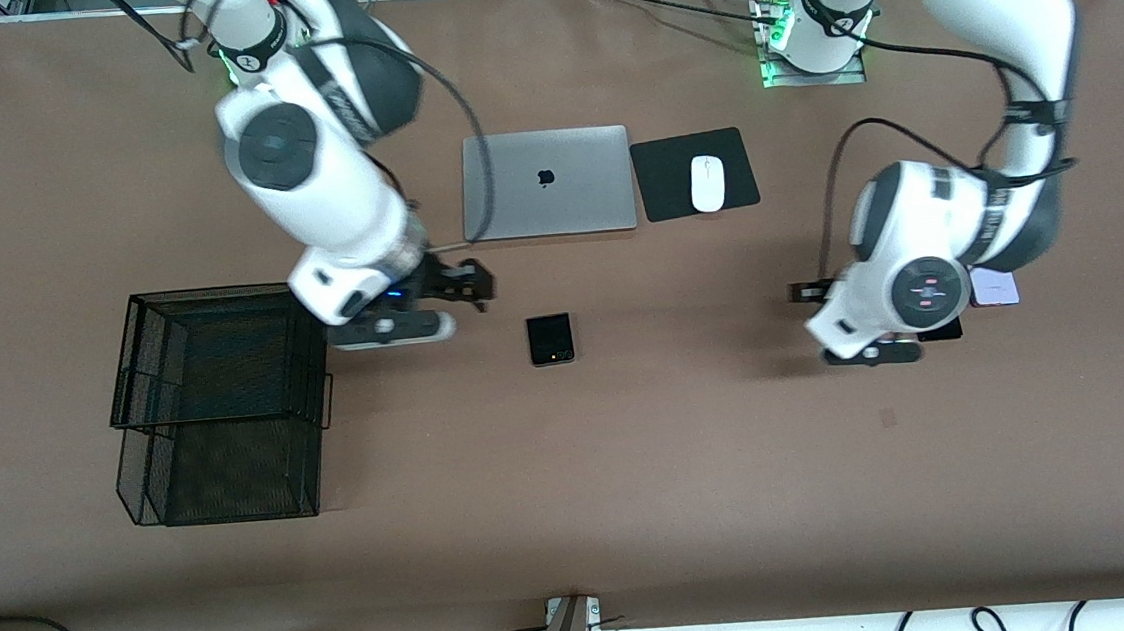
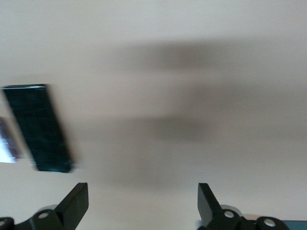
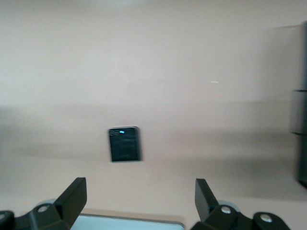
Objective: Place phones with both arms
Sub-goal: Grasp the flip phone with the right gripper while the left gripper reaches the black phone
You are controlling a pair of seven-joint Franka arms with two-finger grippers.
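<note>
Front view: right gripper [image 1: 464, 285], jaws wide, hangs beside small black phone [image 1: 550, 339]; left gripper [image 1: 806, 291] wide, near long black phone [image 2: 38, 127].

Glossy black phone [image 1: 550, 339]; matt brown table [image 1: 633, 450]; wire-mesh basket [image 1: 218, 403].

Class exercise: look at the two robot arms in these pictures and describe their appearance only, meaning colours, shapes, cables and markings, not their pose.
Both arms are glossy white, rounded, jointed tubes with dark grey joint sections and round grey end caps. Black cables loop along each. The left arm has small red marks on its cap; the right arm shows a blue light near its wrist. Green lights glow at the bases. The left claw and right claw each have two black wedge-shaped fingers.
</note>
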